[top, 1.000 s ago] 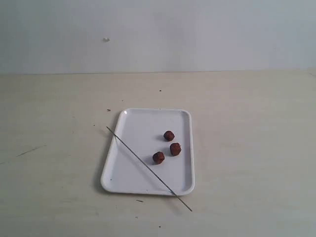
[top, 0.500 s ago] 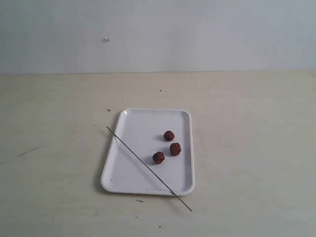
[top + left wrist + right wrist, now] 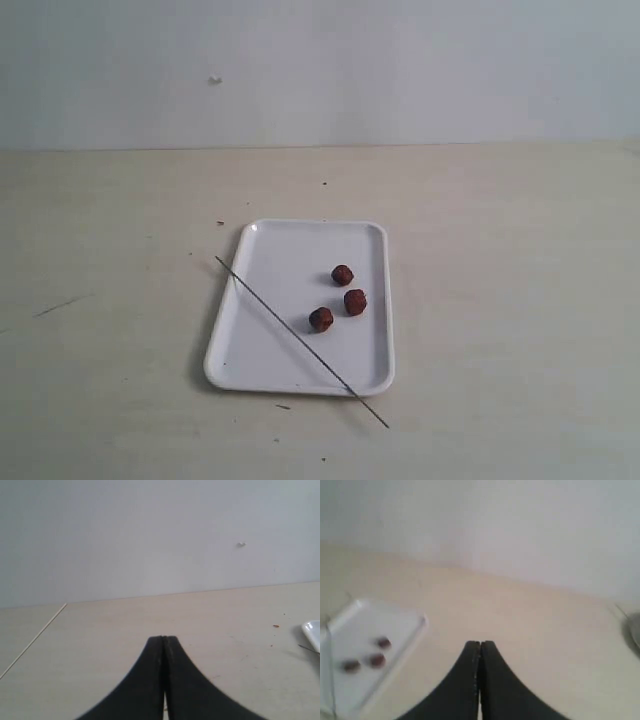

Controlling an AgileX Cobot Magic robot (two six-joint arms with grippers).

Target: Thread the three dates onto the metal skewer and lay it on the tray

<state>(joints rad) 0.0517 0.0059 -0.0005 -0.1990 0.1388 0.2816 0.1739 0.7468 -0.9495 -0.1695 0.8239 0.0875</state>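
Black and pressed tight together, the tips of the left gripper held nothing. The right gripper was the same: tips together, nothing between them. Both hung over the bare table, well apart from the tray. Neither one showed in the outside view.

In that view, the closest thing was the near tip of the skewer. It poked out over the tray's near rim and onto the table. From there the thin rod ran on a slant across the tray. Its far tip stuck out past the left rim.

A little further back lay the three dates. They sat loose on the tray in a small bunch, to the right of the skewer. The closest one was near the rod but did not touch it. None of them was on the rod.

So I think the job had not started. All three dates had yet to go on the skewer. Then the full skewer had to be laid on the tray.

Nothing looked different from a moment before. The skewer, the dates and the tray were all in the same spots.
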